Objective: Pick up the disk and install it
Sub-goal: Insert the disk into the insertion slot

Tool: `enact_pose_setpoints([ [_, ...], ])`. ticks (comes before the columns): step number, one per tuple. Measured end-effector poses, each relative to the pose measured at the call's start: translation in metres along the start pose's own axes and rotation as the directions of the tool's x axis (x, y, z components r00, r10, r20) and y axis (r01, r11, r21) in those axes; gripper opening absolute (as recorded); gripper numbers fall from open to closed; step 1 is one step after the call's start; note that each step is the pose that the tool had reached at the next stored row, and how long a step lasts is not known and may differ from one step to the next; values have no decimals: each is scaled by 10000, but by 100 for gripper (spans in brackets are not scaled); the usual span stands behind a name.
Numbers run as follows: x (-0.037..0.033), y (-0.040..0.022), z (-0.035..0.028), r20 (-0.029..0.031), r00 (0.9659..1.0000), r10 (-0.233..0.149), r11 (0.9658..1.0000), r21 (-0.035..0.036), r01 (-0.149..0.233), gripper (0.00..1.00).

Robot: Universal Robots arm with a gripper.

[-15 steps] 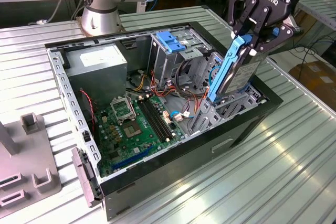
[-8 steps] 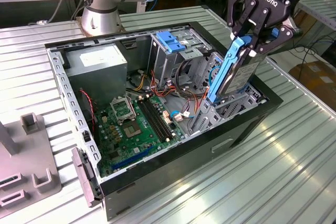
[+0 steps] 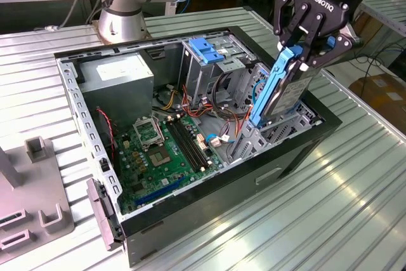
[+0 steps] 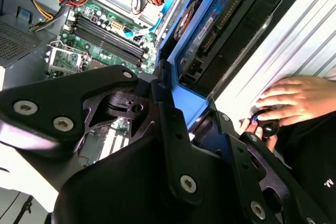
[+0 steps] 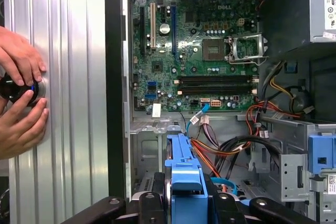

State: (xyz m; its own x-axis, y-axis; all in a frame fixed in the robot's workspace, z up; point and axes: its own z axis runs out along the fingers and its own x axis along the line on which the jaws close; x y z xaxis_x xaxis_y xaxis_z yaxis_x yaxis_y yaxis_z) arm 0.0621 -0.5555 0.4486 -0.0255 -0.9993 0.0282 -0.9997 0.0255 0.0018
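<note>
Clenched on the upper end of the disk (image 3: pixel 282 96), the gripper (image 3: pixel 303 55) is seen above the corner of the open computer case (image 3: pixel 209 204) on the exterior view's right. The disk is held on edge, steeply tilted, its lower end down among the metal bays of that corner. The case is carried by a ribbed metal bench (image 3: pixel 355 207). Inside the case, a grey power supply (image 3: pixel 117 77) is set at the far side, a green motherboard (image 3: pixel 162 150) lies on the floor, and a blue latch (image 3: pixel 206 49) is fitted atop the drive cage. A person's hands (image 5: pixel 18 59) are placed on the bench beside the case, around a small black knob (image 5: pixel 14 88).
</note>
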Motion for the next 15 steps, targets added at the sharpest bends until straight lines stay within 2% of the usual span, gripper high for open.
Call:
enact_pose_setpoints([
  [13,-3,0,97,1,10000,0,10000,0,0,37],
  [15,-5,0,186,0,10000,0,10000,1,0,37],
])
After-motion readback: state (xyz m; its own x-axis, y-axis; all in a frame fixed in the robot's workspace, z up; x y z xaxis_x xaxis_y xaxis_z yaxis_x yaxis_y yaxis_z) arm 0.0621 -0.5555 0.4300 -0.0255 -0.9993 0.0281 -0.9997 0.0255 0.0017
